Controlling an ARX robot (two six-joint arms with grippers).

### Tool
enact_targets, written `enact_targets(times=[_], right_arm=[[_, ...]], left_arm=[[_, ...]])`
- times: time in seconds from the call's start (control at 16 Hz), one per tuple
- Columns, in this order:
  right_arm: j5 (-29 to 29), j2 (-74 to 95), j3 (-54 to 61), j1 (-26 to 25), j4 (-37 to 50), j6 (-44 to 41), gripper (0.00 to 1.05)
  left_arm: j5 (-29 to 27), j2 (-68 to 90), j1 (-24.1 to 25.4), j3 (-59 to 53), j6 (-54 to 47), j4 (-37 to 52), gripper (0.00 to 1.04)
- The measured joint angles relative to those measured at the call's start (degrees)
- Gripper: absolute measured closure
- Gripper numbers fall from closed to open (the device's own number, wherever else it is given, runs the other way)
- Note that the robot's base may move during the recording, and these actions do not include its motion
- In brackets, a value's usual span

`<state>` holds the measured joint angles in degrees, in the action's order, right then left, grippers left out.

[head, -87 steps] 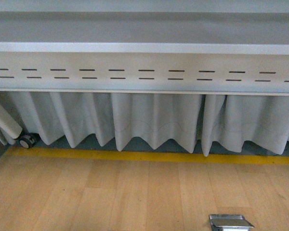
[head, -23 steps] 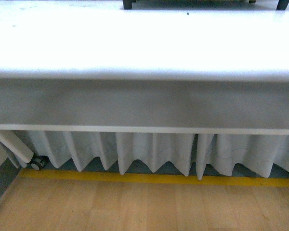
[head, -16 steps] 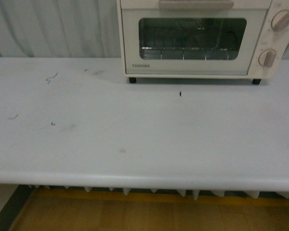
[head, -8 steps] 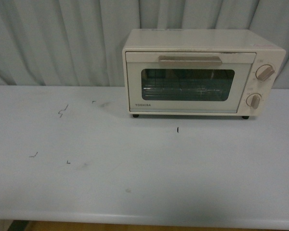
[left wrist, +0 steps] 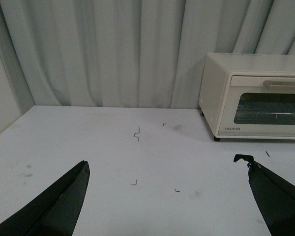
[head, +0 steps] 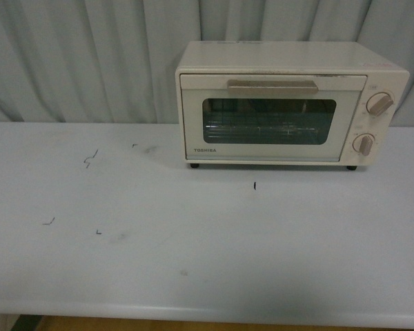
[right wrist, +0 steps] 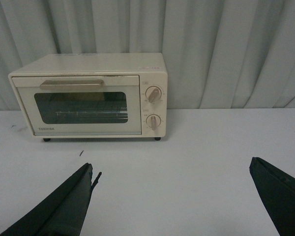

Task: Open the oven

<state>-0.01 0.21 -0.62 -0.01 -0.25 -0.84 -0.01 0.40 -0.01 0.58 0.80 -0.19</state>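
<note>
In each wrist view only the two dark fingers of that arm are seen, cut off by the picture's lower edge. No arm is seen in the front view. The left gripper (left wrist: 161, 162) is spread wide, with its fingers (left wrist: 64, 206) far apart and nothing held between them. The right gripper (right wrist: 170, 163) is likewise spread wide and holds nothing. Both are held above the table (head: 193, 262), well apart from the oven.

The table is a pale grey-white top, and its near edge is seen in the front view with a thin strip of tan floor (head: 193, 325) below it. A few small dark marks (head: 90, 160) are scattered on its left half, and one short mark (head: 254, 185) lies just before the oven.

One oven (head: 276, 103) is set at the table's far side, right of centre, on small dark feet, of which two (head: 194, 165) are seen in front. Its door is shut, with one beige bar handle (head: 272, 87) across the top and one glass window (head: 269, 121). The wire rack (head: 262, 129) behind the glass is only dimly made out. Two round knobs (head: 380, 104) are stacked at the right of the door.

A pleated grey curtain (head: 90, 62) hangs behind the table.
</note>
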Motion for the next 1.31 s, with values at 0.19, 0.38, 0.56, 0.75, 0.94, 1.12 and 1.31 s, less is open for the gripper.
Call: enact_targets(times=[0.19, 0.38, 0.56, 0.75, 0.94, 1.12, 1.31], right_arm=[[0.02, -0.02, 0.0, 0.0, 0.04, 0.0, 0.06], [0.02, -0.02, 0.0, 0.0, 0.02, 0.0, 0.06], [0.0, -0.02, 0.0, 0.0, 0.02, 0.0, 0.06], [0.02, -0.02, 0.0, 0.0, 0.0, 0.0, 0.06], [0.0, -0.02, 0.0, 0.0, 0.04, 0.0, 0.06], [0.0, 0.0, 0.0, 0.0, 0.04, 0.0, 0.06], [0.02, 0.0, 0.0, 0.0, 0.04, 0.0, 0.06]], left_arm=[[0.0, 0.0, 0.0, 0.0, 0.0, 0.02, 0.07], [0.0, 0.0, 0.0, 0.0, 0.0, 0.0, 0.07], [0.0, 0.0, 0.0, 0.0, 0.0, 0.0, 0.07], [0.02, 0.0, 0.0, 0.0, 0.0, 0.0, 0.07], [-0.02, 0.0, 0.0, 0.0, 0.0, 0.0, 0.07], [0.0, 0.0, 0.0, 0.0, 0.0, 0.0, 0.07], [0.02, 0.0, 0.0, 0.0, 0.0, 0.02, 0.07]])
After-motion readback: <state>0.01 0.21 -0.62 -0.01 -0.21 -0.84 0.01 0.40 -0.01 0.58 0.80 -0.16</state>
